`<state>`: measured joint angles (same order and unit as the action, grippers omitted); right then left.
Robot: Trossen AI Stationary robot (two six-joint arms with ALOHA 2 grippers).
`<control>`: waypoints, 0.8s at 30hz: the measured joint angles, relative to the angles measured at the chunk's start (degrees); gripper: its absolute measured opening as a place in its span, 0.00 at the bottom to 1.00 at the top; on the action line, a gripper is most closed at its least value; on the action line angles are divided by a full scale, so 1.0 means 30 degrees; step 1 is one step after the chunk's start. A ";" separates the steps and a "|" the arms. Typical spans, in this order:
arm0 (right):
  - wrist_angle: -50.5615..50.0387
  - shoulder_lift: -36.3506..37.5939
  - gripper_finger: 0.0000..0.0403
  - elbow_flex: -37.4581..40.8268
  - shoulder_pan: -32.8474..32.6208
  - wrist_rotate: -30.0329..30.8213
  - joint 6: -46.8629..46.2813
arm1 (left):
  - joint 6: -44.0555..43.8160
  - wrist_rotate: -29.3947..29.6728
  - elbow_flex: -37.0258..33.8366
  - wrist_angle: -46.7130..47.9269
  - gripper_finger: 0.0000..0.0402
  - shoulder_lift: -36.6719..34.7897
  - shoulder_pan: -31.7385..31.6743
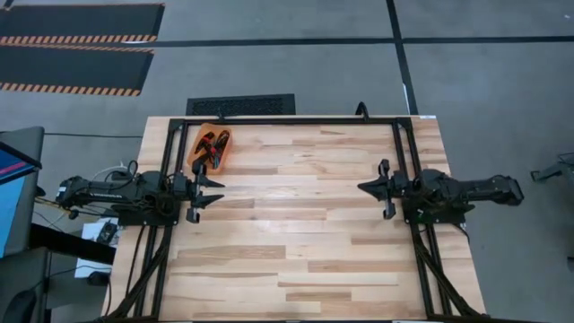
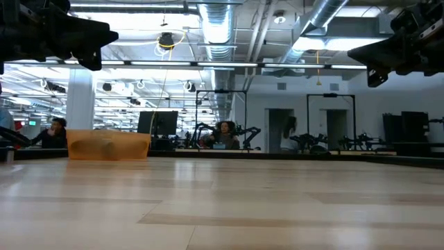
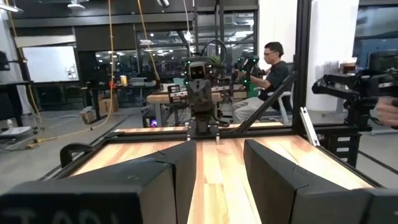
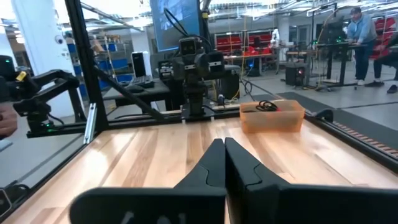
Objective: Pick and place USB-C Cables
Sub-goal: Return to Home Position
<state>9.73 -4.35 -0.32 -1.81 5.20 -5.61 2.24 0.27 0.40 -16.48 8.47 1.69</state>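
Note:
An orange translucent tray (image 1: 213, 148) sits at the table's far left and holds the coiled USB-C cables (image 1: 212, 144), black with some red showing. The right wrist view shows the tray (image 4: 272, 117) with a black cable loop (image 4: 267, 106) sticking up above its rim. In the low view the tray (image 2: 107, 146) shows. My left gripper (image 1: 219, 190) hovers open just near of the tray, fingers pointing toward the table's right; its fingers stand apart in its wrist view (image 3: 219, 162). My right gripper (image 1: 361, 187) hovers shut over the table's right half, pointing left (image 4: 224, 155).
A black metal frame (image 1: 296, 121) runs along the table's far edge and down both sides. The bare wooden tabletop (image 1: 296, 224) stretches between the two arms. People sit and stand at workbenches in the room beyond the table.

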 joint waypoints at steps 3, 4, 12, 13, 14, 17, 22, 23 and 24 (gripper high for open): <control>-0.1135 0.1084 0.02 0.0007 0.0494 -0.0518 -0.0229 | 0.0006 0.0007 0.0000 -0.0013 0.31 -0.0006 0.0000; -0.1556 0.1414 0.02 0.0007 0.0628 -0.0656 -0.0411 | -0.0007 0.0017 0.0000 -0.0017 0.31 -0.0006 0.0000; -0.2876 0.1421 0.02 -0.0051 0.0715 -0.1310 -0.1443 | -0.0402 0.0022 -0.0007 0.0496 0.31 0.0001 0.0000; -0.2839 0.1425 0.02 -0.0038 0.0635 -0.1271 -0.1486 | -0.0411 0.0022 -0.0007 0.0512 0.31 -0.0006 0.0000; -0.2791 0.1425 0.02 0.0000 0.0528 -0.1204 -0.1464 | -0.0466 0.0021 -0.0007 0.0518 0.31 -0.0006 0.0000; -0.2481 0.1425 0.02 0.0000 0.0138 -0.0543 -0.0961 | -0.0839 -0.0007 -0.0007 0.0519 0.31 0.0001 0.0000; -0.2356 0.1425 0.02 0.0000 -0.0441 -0.0250 -0.0540 | -0.0964 0.0012 -0.0007 0.0847 0.31 0.0001 0.0000; -0.2399 0.1419 0.03 0.0001 -0.0543 -0.0256 -0.0538 | -0.0883 0.0103 -0.0007 0.1048 0.31 0.0001 0.0000; -0.2439 0.1425 0.03 0.0007 -0.0642 -0.0250 -0.0539 | -0.0820 0.0216 -0.0007 0.1243 0.31 0.0001 0.0000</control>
<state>2.41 -0.08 -0.30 -3.74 4.45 -7.22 -0.22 0.92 0.38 -12.75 8.47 1.69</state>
